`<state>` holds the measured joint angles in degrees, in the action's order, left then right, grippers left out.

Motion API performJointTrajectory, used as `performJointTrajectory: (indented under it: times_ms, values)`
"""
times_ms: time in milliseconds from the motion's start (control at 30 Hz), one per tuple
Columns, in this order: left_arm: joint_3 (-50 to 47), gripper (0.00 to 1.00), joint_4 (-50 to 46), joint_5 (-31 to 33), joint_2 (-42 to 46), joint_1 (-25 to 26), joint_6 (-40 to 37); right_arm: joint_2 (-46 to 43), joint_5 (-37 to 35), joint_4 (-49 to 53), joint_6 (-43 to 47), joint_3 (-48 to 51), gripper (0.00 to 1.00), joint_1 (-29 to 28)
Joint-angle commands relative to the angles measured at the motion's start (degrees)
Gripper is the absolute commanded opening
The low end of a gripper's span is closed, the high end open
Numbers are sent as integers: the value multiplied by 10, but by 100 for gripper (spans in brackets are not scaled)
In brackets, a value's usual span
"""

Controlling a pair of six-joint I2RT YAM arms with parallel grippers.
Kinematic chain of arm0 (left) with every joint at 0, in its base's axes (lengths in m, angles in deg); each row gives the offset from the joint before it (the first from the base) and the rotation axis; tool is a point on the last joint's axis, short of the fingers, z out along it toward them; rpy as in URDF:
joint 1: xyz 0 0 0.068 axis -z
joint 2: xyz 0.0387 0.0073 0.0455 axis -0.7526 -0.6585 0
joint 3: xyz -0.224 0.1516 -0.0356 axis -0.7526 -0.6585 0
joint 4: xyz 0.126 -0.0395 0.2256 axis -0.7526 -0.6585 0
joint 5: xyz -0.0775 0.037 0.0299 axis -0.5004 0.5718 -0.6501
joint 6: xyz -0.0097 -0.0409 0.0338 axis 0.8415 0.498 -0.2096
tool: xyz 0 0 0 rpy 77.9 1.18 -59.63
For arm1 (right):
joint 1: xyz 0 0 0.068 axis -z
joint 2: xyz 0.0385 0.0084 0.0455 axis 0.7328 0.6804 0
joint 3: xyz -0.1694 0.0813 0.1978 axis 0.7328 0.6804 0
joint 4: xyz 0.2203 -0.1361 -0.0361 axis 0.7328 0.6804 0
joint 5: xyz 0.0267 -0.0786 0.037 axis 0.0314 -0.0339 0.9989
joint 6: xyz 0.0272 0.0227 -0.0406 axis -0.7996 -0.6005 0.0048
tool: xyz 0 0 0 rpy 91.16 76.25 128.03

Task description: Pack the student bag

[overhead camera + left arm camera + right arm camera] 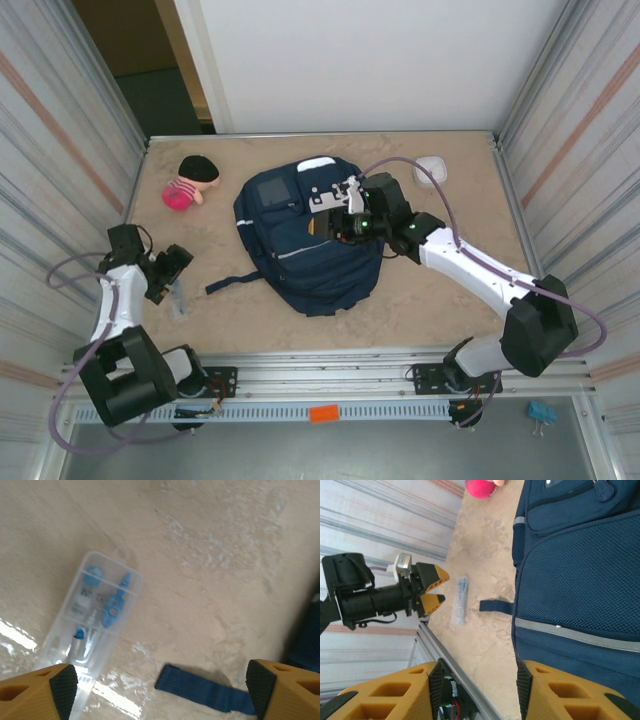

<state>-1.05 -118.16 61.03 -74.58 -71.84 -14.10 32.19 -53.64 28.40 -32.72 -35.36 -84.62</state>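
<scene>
Mid-table lies the bag (310, 250), front pocket up. Above it the right gripper (477, 680) hangs with jaws apart, empty. Near a clear case (92, 625), the left gripper (176, 264) stands spread wide, gripping nothing.

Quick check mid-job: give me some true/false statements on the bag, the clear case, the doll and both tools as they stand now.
1. The clear geometry-set case lies on the table, outside the student bag. True.
2. The left tool is clamped on the case. False: its jaws stand open and the case lies free on the table beside it.
3. The doll sits on top of the bag. False: it lies on the table, left of the bag.
4. The right tool is above the bag with nothing between its fingers. True.
</scene>
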Motion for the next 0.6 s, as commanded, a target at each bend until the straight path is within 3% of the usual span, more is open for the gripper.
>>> performJointTrajectory:
  times_ms: [0,300,567]
  values:
    - [29,89,15,15,-44,-4,-28,10,21,0,32,-5,44,7]
    - [-13,85,72,-39,-95,3,30,1,25,9,43,5,45,32]
    - [-20,85,120,-59,-101,103,116,14,40,2,40,-7,48,36]
